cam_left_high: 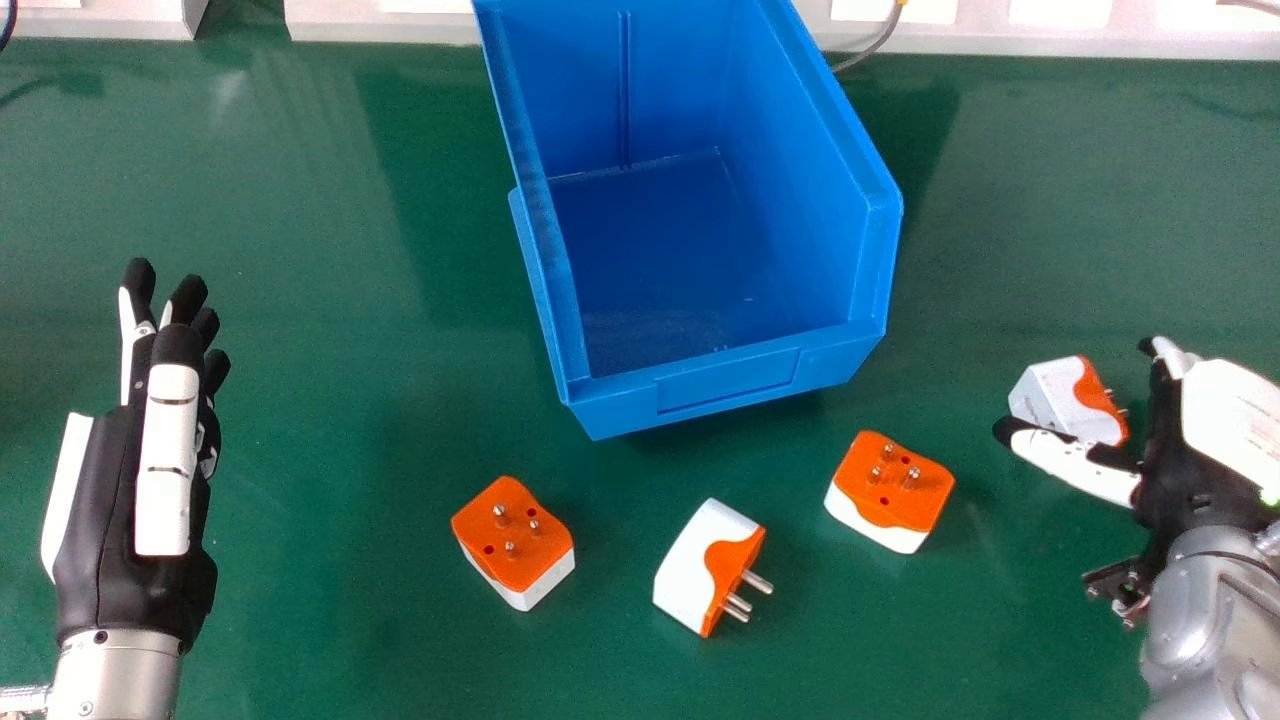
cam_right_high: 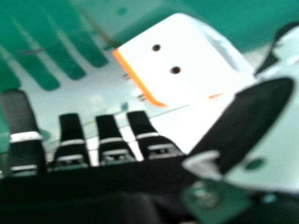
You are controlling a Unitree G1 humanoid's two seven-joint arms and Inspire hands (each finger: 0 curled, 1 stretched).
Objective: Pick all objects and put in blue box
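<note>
All fingers are released on the right hand (cam_left_high: 1185, 490)
Between its straight fingers and thumb sits an adapter (cam_left_high: 1055, 395), prongs pointing right, long axis slanting from far left to near right; farther out, three more adapters (cam_left_high: 882, 490) lie on the near side of the blue box (cam_left_high: 730, 385), then the left hand (cam_left_high: 110, 520), fingers extended

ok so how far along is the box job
Nothing looks done yet: no adapter shows in the blue box. Nothing looks gripped either; the right hand is open beside the rightmost adapter, though contact is hard to tell. All four are left: that one, plus the left adapter, middle adapter and orange-topped adapter before the box.
</note>
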